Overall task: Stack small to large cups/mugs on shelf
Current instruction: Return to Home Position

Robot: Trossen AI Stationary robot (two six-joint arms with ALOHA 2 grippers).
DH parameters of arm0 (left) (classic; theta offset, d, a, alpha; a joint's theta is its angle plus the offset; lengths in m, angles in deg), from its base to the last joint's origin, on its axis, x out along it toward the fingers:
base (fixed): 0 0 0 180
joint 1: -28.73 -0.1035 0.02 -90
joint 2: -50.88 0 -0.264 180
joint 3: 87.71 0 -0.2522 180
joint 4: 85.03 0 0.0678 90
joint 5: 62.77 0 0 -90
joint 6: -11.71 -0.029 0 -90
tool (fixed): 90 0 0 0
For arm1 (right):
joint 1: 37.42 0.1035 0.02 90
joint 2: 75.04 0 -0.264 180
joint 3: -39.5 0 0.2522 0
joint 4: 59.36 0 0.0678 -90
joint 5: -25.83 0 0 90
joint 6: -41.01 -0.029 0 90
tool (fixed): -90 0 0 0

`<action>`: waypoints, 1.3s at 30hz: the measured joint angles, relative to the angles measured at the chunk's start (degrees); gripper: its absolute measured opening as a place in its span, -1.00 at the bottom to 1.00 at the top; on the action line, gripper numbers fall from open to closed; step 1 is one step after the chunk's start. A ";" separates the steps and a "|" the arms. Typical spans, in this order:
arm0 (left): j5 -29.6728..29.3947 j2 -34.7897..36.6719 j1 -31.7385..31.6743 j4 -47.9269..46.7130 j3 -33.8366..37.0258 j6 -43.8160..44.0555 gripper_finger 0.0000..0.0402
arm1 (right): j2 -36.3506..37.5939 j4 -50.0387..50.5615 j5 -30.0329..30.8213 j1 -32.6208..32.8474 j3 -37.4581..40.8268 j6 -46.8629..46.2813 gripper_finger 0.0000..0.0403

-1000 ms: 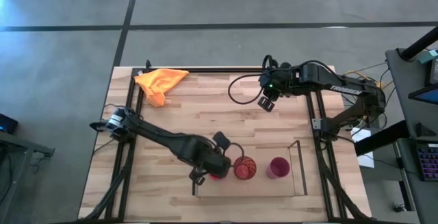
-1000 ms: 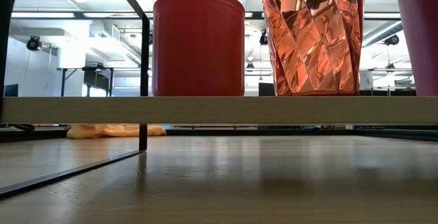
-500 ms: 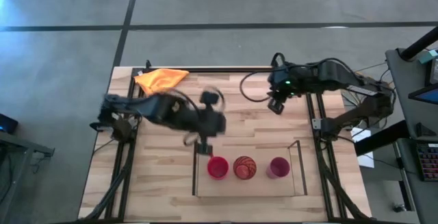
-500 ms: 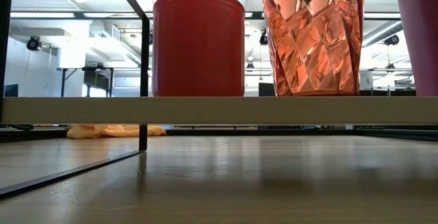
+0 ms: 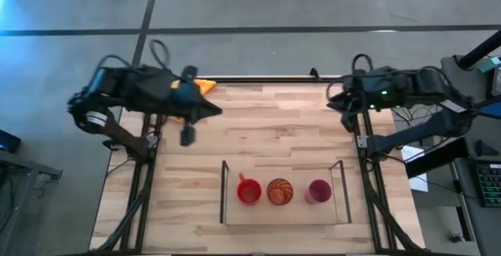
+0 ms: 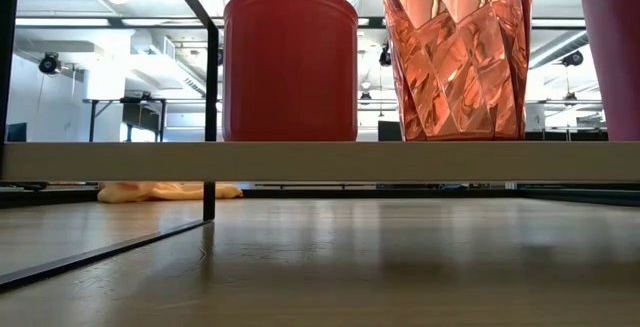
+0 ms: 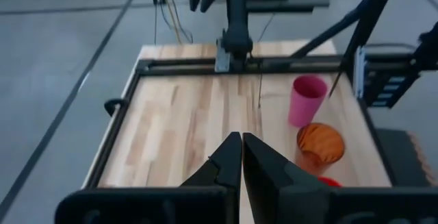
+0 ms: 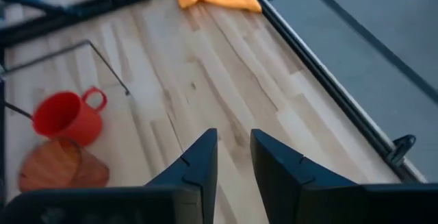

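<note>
Left gripper (image 7: 241,138) empty, fingers (image 7: 229,161) pressed together with no gap. It hangs over the table's (image 5: 274,131) far left part, near the yellow-orange cloth (image 5: 203,86), well apart from the shelf (image 5: 282,214). Left arm partly covers the cloth in the high view.

Right gripper (image 8: 233,138) also empty, fingers (image 8: 202,162) a narrow gap apart, nothing between them. It sits at the table's far right edge, also well apart from the shelf.

Shelf lies at the near middle of the table, a thin dark upright panel at each short end. Three cups stand upright on it in one row, none stacked. From left to right in the high view: red mug (image 5: 249,192), orange cup (image 5: 280,191), pink tumbler (image 5: 318,191). Red mug and orange cup just beside each other; cannot tell if they touch. Tumbler a little apart from the orange cup, close to the right-hand panel. Mug handle points to the far side of the table.

Low view: red mug and faceted orange cup sit on the board's top, tumbler cut off at the picture's right edge, cloth visible beneath the board, far back on the table.
</note>
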 joint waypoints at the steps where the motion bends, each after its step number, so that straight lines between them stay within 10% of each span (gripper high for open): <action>1: 0.02 1.10 0.00 -0.03 0.01 0.01 -1.00 | 0.79 0.00 0.00 0.00 0.00 -1.02 -0.59; 27: -1.39 13.51 0.00 -5.01 1.23 6.80 -1.00 | 11.62 -5.09 -1.25 0.00 6.48 0.20 -0.64; 39: -4.19 25.47 0.00 5.20 22.14 11.68 -1.00 | 28.41 -24.64 -10.69 0.02 28.10 0.47 -0.60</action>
